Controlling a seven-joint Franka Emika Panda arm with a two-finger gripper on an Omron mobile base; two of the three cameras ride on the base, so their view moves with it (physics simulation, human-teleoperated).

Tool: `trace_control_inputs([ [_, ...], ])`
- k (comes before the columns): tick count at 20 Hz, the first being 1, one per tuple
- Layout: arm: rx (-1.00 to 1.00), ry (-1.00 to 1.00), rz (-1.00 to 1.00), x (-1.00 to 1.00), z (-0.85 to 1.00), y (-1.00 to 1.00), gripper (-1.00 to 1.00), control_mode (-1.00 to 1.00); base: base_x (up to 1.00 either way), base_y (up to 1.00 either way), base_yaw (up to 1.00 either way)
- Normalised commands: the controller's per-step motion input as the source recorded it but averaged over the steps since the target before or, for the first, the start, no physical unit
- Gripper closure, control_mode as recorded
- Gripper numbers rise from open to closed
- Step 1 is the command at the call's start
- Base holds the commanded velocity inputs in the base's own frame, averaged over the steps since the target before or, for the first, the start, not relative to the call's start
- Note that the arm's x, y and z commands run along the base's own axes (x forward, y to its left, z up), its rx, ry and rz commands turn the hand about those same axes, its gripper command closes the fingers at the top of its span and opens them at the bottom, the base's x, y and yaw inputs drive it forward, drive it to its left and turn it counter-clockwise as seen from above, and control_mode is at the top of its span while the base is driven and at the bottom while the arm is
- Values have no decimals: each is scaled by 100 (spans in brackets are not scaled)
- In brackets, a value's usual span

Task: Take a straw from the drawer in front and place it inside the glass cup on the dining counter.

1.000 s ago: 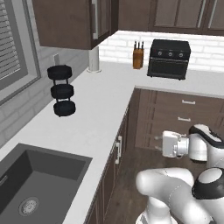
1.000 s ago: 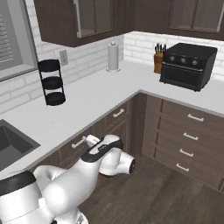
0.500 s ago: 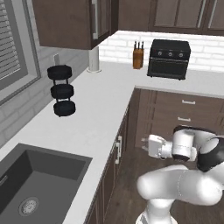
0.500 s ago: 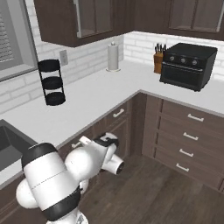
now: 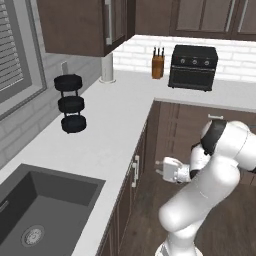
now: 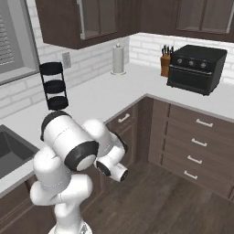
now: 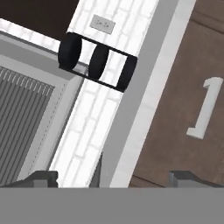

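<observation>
The end effector (image 5: 159, 169) sits just right of centre in the left base view, pointing left at the dark cabinet fronts under the white L-shaped tabletop (image 5: 110, 125). Its fingers (image 7: 41, 177) stand wide apart at the bottom corners of the hand view, released and empty. Between them that view shows the tabletop's edge running diagonally, a brown cabinet front (image 7: 183, 92) with a metal handle (image 7: 205, 109) at the right, and the black three-tier rack (image 7: 96, 61) against the tiled wall at upper left.

No straw, glass cup or dining counter can be made out, and no drawer stands pulled out. A stack of closed drawer fronts (image 6: 194, 146) with handles occupies the right of the right base view, below the black toaster oven (image 6: 196, 61). Which front hides the straw cannot be told.

The step in hand looks like the approach to a handle, so the task is at its very start. To do it well, the end effector should line up squarely with the chosen handle, one finger on each side of the bar, before clenching. Then it should pull straight out along the drawer's travel; a slanted pull could slip off the bar or bind the slide. The elbow is folded tight, so leaving room to draw back matters.
</observation>
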Motion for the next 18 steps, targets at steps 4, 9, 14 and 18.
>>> trace_control_inputs([
  [4, 5, 0, 6, 16, -35, 20, -100, -100, 0, 0, 0],
  [9, 6, 0, 6, 30, -40, 20, -100, -100, 0, 0, 0],
  [14, 8, 0, 5, 51, -38, 7, -100, -100, 0, 0, 0],
  [18, 9, 0, 5, 64, -34, 0, -100, -100, 0, 0, 0],
])
